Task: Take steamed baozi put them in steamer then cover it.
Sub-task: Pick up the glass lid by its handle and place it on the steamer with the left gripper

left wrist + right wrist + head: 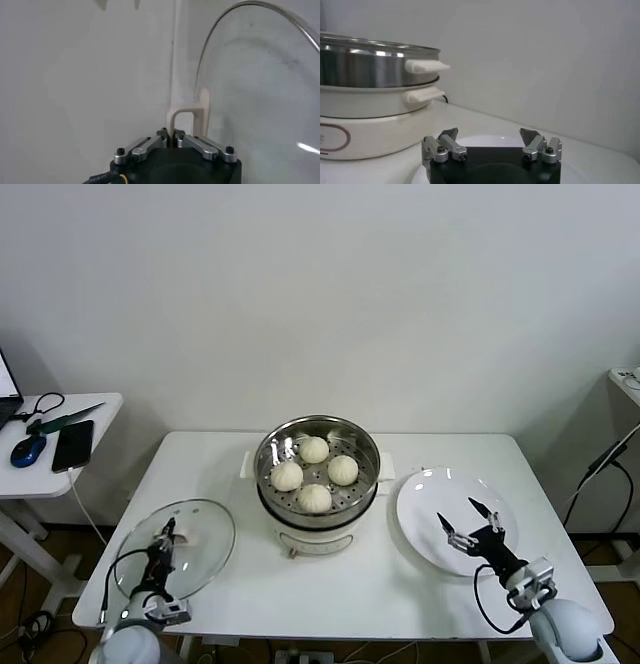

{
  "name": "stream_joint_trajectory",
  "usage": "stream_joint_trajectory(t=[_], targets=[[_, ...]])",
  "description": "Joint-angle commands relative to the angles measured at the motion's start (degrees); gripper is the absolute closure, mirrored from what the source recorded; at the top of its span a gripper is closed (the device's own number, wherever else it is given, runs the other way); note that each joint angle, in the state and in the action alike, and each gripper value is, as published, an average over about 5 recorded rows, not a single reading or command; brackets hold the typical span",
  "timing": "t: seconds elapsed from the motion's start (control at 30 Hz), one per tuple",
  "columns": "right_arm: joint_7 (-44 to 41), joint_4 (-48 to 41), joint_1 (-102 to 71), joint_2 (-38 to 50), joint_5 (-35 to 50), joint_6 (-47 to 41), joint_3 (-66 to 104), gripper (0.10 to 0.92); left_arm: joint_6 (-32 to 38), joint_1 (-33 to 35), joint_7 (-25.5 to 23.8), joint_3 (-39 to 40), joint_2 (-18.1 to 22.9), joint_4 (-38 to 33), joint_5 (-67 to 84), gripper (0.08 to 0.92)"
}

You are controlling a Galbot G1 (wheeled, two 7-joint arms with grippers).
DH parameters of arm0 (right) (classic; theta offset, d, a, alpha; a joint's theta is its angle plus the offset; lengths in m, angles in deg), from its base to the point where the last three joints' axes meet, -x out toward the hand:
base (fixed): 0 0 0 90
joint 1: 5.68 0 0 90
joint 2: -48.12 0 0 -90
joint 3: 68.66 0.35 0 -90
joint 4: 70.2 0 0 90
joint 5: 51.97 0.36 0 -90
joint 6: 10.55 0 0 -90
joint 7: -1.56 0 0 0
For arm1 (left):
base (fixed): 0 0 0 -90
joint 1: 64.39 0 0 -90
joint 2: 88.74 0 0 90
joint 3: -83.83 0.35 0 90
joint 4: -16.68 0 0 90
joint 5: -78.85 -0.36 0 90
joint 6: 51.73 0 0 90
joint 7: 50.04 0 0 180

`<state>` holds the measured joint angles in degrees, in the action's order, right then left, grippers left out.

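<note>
Four pale cream steamed baozi (315, 473) sit in the shiny round stainless-steel steamer (317, 446) mid-worktop (360, 584). Left gripper (166, 541), jaws closed, grips the clear glass cover's (205, 556) white handle (188, 114) at near left. Right gripper (473, 521) hovers, jaws wide and empty, over the flat white round plate (430, 494).

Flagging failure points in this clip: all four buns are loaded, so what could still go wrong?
The left gripper pinches only the lid's thin handle; the heavy glass could swing or slip. Lowered off-centre, the lid might catch the steamer rim. The right gripper, jaws open, hovers over the plate, near the steamer.
</note>
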<state>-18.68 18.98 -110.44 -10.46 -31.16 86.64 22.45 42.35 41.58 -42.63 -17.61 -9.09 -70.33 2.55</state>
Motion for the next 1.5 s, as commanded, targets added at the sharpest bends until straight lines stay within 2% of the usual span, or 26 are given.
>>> stream_joint_trajectory(t=[0.03, 0.37, 0.6, 0.8, 0.93, 1.03, 1.23, 1.37, 1.5], targets=[[-0.06, -0.17, 0.0, 0.05, -0.22, 0.16, 0.22, 0.203, -4.42, 6.16, -0.92, 0.19, -1.1, -15.1, 3.62, 0.85], [0.03, -0.78, 0.95, 0.92, -0.19, 0.36, 0.31, 0.203, -18.57, 13.8, -0.76, 1.71, -3.95, -30.88, -0.75, 0.85], [0.52, -2.05, 3.17, 2.5, -0.19, 0.26, -1.5, 0.203, -29.58, 13.36, -2.61, 9.01, -9.24, -38.14, -3.24, 0.85], [1.12, -2.82, 5.46, 6.0, 0.6, -0.18, -4.35, 0.203, -36.57, 8.13, -6.65, 18.93, -14.62, -39.11, -3.14, 0.85], [1.1, -3.63, 6.68, 7.09, 0.83, -0.33, -5.55, 0.203, -40.51, 1.48, -9.91, 27.07, -16.93, -37.75, -2.62, 0.85], [1.24, -4.54, 7.56, 7.07, 0.77, -0.35, -6.04, 0.203, -43.34, -4.51, -14.25, 34.06, -17.89, -37.26, -3.88, 0.85], [1.45, -6.37, 8.86, 6.7, 0.44, -0.26, -6.98, 0.203, -46.39, -15.32, -22.69, 43.72, -14.79, -34.51, -8.26, 0.85], [1.87, -6.38, 8.95, 6.66, 0.42, -0.37, -7.03, 0.203, -48.29, -21.3, -25.77, 49.53, -11.33, -30.91, -10.04, 0.85], [2.21, -6.11, 8.68, 6.7, 0.33, -0.5, -6.87, 0.203, -49.01, -25.39, -27.2, 53.49, -6.13, -26.2, -10.93, 0.85]])
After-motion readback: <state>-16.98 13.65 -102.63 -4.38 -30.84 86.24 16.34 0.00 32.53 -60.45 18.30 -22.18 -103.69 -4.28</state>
